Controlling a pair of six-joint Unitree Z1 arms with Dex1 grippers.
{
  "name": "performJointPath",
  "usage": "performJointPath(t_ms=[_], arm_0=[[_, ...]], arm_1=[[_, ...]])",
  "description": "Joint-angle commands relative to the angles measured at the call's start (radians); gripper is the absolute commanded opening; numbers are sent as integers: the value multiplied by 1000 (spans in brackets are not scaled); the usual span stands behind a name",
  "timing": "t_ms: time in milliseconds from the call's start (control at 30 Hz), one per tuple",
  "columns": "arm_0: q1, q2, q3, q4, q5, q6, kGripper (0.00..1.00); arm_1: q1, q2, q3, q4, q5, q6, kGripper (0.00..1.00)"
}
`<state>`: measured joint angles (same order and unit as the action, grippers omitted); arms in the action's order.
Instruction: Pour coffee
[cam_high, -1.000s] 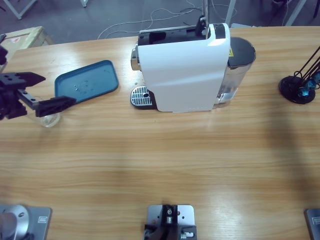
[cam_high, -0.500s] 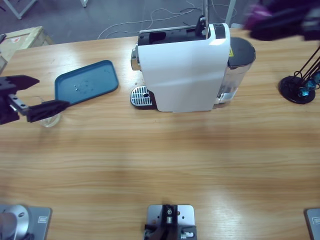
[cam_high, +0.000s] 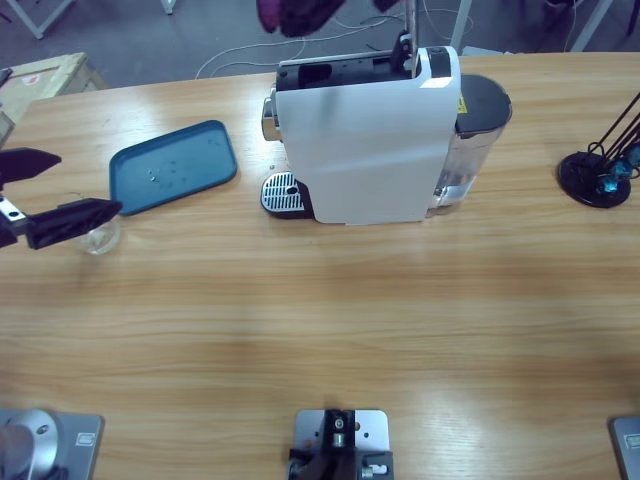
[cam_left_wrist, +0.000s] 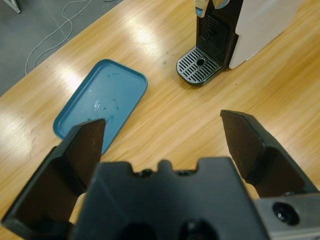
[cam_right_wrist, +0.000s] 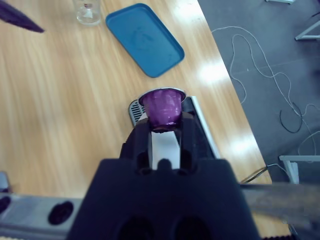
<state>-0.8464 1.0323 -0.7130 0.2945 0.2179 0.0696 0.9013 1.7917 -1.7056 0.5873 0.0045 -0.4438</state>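
My left gripper (cam_high: 85, 184) hangs open at the table's far left edge, with nothing between its fingers. A small clear glass (cam_high: 98, 238) stands on the wood just under and beside its near jaw, apart from it. The coffee is out of view; I cannot tell whether the glass holds liquid. In the left wrist view the left gripper (cam_left_wrist: 162, 122) looks out over the blue tray (cam_left_wrist: 102, 102) towards the machine's drip grate (cam_left_wrist: 199, 65). My right gripper (cam_right_wrist: 161, 126) is shut on a purple capsule (cam_right_wrist: 161, 105), held high above the white coffee machine (cam_high: 365, 140).
The blue tray (cam_high: 175, 165) lies between the glass and the machine. A black stand (cam_high: 597, 170) with blue bits is at the far right. A wooden box (cam_high: 45, 75) sits off the back left corner. A dark purple blur (cam_high: 295, 12) crosses the top edge.
My left gripper has drawn back to the left, off the glass, with its jaws still open. The dark blur at the top edge has swept from the right towards the left.
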Motion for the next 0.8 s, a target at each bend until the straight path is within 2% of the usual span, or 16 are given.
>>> performJointPath(t_ms=[33, 800], arm_0=[[9, 0, 33, 18, -26, -7, 991], [9, 25, 41, 17, -40, -10, 991]], arm_1=[[-47, 141, -31, 11, -53, -24, 0], [-87, 212, -25, -3, 3, 6, 0]])
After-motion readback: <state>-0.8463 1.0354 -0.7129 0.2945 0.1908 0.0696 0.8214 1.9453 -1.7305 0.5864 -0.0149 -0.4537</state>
